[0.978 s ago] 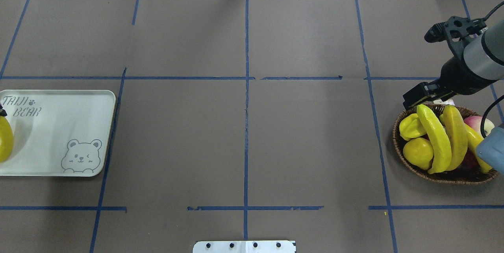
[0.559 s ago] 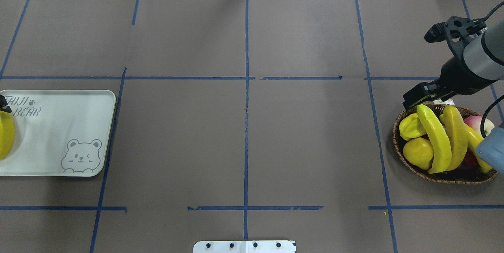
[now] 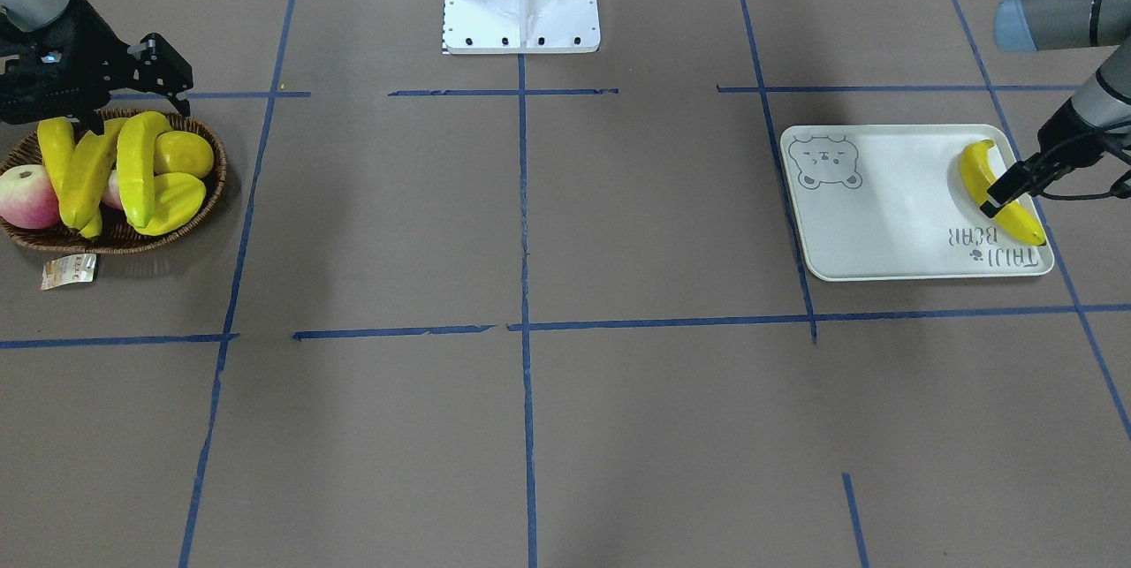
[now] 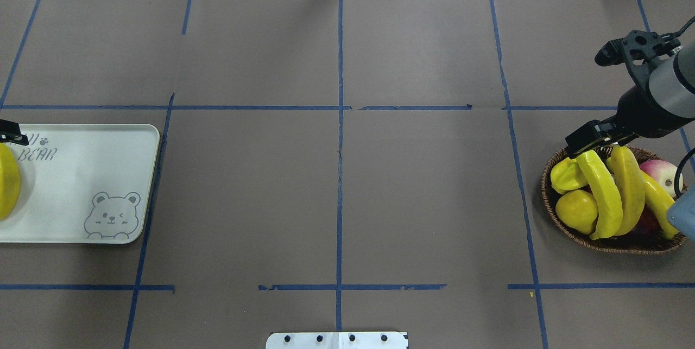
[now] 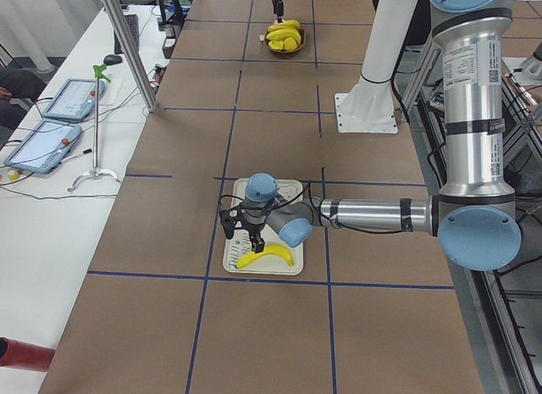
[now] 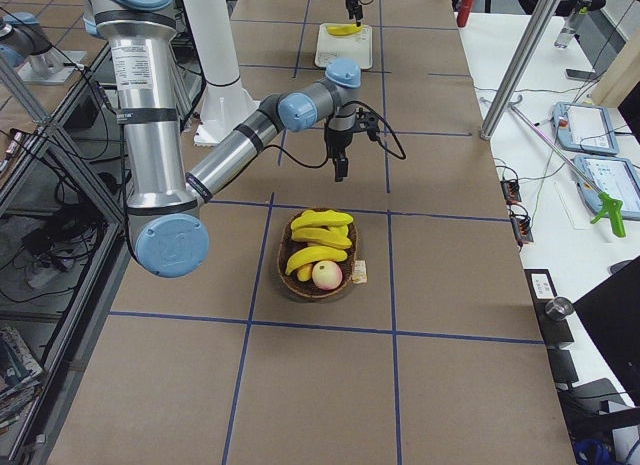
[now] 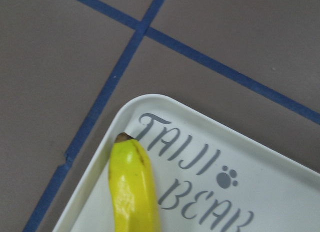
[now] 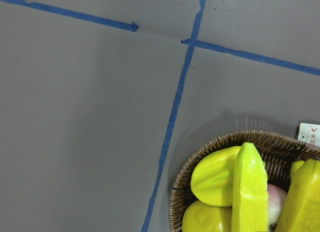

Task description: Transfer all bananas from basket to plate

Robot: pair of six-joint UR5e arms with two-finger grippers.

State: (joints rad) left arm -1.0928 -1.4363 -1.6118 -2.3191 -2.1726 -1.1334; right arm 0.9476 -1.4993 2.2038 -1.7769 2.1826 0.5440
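One banana (image 3: pixel 972 166) lies at the robot's-left end of the off-white plate (image 4: pixel 81 175); it also shows in the left wrist view (image 7: pixel 132 187). My left gripper (image 3: pixel 1007 188) is open just above it, holding nothing. Three bananas (image 4: pixel 602 197) (image 4: pixel 630 186) (image 4: pixel 657 200) lie in the dark wicker basket (image 4: pixel 548 202) at the right. My right gripper (image 4: pixel 589 140) hangs empty over the basket's far rim, above the banana tips, and looks open.
The basket also holds a ridged yellow starfruit (image 4: pixel 567 175), a round yellow fruit (image 4: pixel 576 210) and a pink apple (image 4: pixel 659 170). Its paper tag (image 3: pixel 69 270) lies on the table beside it. Blue tape lines cross the brown table.
My left gripper has drawn away from the banana toward the plate's far edge; the banana stays on the plate. My right gripper has shifted slightly right and closer to the basket.
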